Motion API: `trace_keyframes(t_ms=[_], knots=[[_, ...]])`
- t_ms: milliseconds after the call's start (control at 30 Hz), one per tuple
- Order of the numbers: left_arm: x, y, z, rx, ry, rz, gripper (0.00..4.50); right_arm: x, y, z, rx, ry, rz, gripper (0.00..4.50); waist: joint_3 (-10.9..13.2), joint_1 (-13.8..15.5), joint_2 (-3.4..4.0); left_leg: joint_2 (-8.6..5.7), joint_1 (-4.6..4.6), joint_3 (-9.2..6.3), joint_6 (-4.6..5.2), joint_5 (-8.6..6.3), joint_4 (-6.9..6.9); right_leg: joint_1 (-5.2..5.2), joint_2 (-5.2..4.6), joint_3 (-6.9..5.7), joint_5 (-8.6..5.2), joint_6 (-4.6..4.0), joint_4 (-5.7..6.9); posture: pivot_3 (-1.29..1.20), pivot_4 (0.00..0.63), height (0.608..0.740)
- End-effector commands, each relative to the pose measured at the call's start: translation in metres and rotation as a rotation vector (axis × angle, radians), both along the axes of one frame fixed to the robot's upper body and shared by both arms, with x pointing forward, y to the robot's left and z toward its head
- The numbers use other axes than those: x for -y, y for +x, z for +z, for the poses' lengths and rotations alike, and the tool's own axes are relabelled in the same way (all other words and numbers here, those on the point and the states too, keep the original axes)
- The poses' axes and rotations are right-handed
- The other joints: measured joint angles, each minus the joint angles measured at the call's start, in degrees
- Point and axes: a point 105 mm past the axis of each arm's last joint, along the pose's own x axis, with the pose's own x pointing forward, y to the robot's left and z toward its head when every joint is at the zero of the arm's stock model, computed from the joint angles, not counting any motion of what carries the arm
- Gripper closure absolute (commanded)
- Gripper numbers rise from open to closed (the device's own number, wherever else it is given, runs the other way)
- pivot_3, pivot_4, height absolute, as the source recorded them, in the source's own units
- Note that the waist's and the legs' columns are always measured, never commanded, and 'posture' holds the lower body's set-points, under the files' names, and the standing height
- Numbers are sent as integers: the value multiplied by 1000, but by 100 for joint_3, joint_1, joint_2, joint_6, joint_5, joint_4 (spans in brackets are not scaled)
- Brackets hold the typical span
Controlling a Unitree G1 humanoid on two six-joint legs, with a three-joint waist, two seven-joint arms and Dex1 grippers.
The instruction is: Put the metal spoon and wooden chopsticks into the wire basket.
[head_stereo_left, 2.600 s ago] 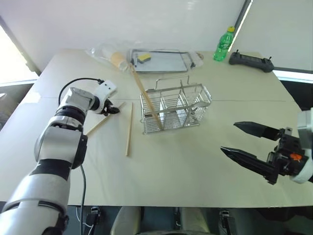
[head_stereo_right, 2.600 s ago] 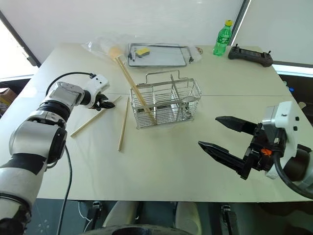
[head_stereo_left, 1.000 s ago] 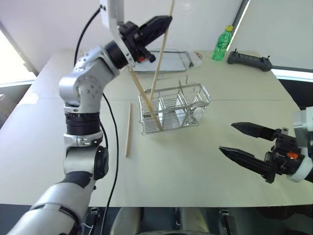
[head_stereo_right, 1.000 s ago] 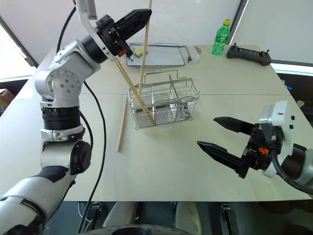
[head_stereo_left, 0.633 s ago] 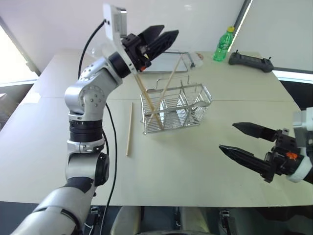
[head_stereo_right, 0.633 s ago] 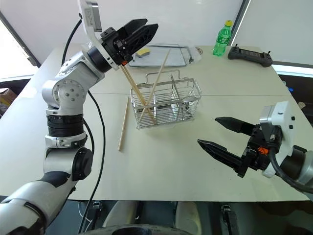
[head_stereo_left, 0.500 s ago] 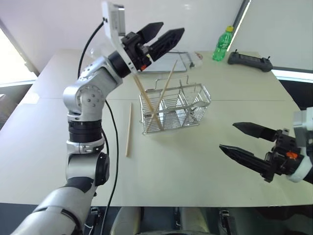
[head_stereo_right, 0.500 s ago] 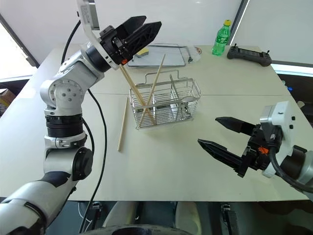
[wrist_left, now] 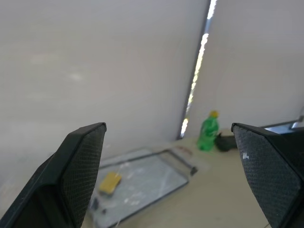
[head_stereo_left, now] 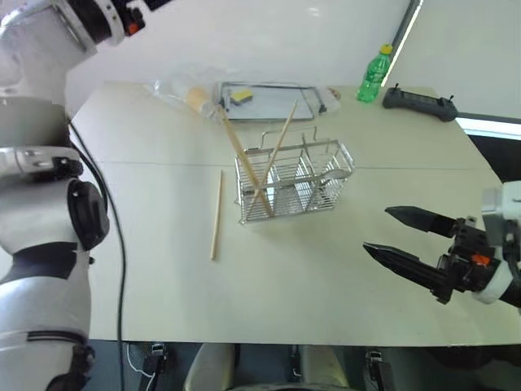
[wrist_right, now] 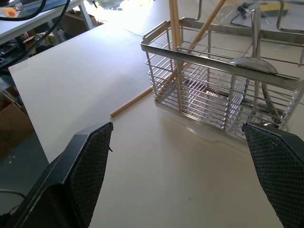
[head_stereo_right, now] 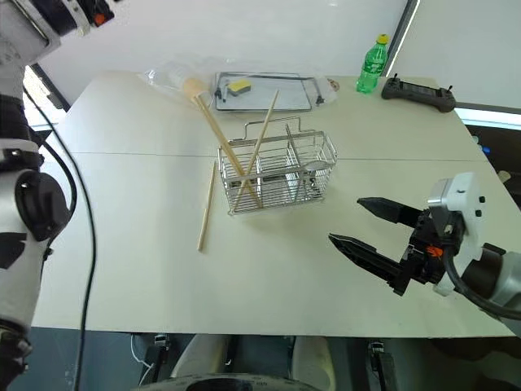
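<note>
1. The wire basket (head_stereo_left: pixel 293 181) is sitting near the middle of the table (head_stereo_left: pixel 146 244), and three wooden chopsticks are standing in its left-end compartment, one (head_stereo_left: pixel 277 151) leaning toward the right, the other (head_stereo_left: pixel 238 151) two slanting back to the left, the three crossing low inside the mesh.
2. The metal spoon (wrist_right: pixel 249 66) is resting in the right end of the basket, its bowl poking up above the rim.
3. A fourth chopstick (head_stereo_left: pixel 216 213) is lying flat on the table just left of the basket, apart from it.
4. The left gripper (wrist_left: pixel 171 185) is riding high above the table with its jaws spread wide and nothing between them, facing the far end of the table.
5. The right gripper (head_stereo_left: pixel 407 244) is hovering over the near right part of the table, well apart from the basket, its two black fingers splayed wide and carrying nothing.
6. At the far edge, a flat metal tray (head_stereo_left: pixel 277 102) is holding a yellow sponge (head_stereo_left: pixel 239 96), with a crumpled plastic bag (head_stereo_left: pixel 175 88) to its left.
7. A green bottle (head_stereo_left: pixel 373 73) and a black controller (head_stereo_left: pixel 419 103) are standing by at the far right.
</note>
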Motion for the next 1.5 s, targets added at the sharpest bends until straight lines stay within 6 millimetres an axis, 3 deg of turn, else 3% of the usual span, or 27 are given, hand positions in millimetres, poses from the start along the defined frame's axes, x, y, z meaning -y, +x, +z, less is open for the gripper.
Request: trace_keyframes(t_ms=[33,167,333,433,567,800,933,1033,1267,1367,1500], knots=[[4,13,-26,-131,137,85,52,-3,-2,5,39,10,6,0,2,-20,-3,-2,-3,1,0,0,-1,-2,-5,0,2,3,0,0,150,709],[15,23,-81,-330,216,108,52,-6,-2,3,41,28,4,0,5,-46,-9,-1,-29,0,-1,0,-4,-31,-4,-1,16,8,1,0,150,709],[30,22,-156,-570,280,117,52,-11,-3,-1,47,48,-9,0,2,-73,-4,-2,-42,3,0,-1,-8,-52,-4,0,15,11,12,0,150,709],[37,17,-190,-681,298,136,52,-14,-2,-1,58,61,-16,0,5,-62,-8,-2,-42,3,0,0,-4,-51,-3,0,15,11,14,0,150,709],[42,9,-219,-786,315,166,52,-22,-3,-3,67,72,-6,0,7,-49,-12,-2,-44,1,0,0,3,-50,-3,-1,15,12,14,0,150,709],[64,-1,-240,-883,313,145,52,-20,-2,1,77,69,0,0,2,-40,-6,-3,-30,1,-1,0,3,-33,-5,-1,15,14,12,0,150,709],[77,-2,-242,-888,297,128,52,-17,-1,4,80,56,6,0,2,-32,-5,-3,-15,0,-1,-1,3,-19,-6,-1,12,19,11,0,150,709],[78,-3,-243,-896,294,135,52,-16,-1,5,81,53,5,0,1,-36,-4,-3,-4,3,-2,-1,2,-10,-7,-1,3,33,12,0,150,709],[69,-13,-267,-987,311,191,52,-14,-2,6,88,46,-12,0,-6,-41,6,-3,3,6,-2,-1,0,-5,-9,1,2,34,11,0,150,709],[72,-17,-272,-1016,300,186,767,-14,-2,7,91,45,-13,0,-11,-43,15,-3,6,8,-2,-1,-2,-4,-10,2,2,34,12,0,150,709],[77,-19,-271,-1025,298,179,2595,-13,-2,7,91,44,-16,0,-14,-33,20,-3,9,9,-3,-1,0,-3,-10,2,2,35,13,0,150,709]])
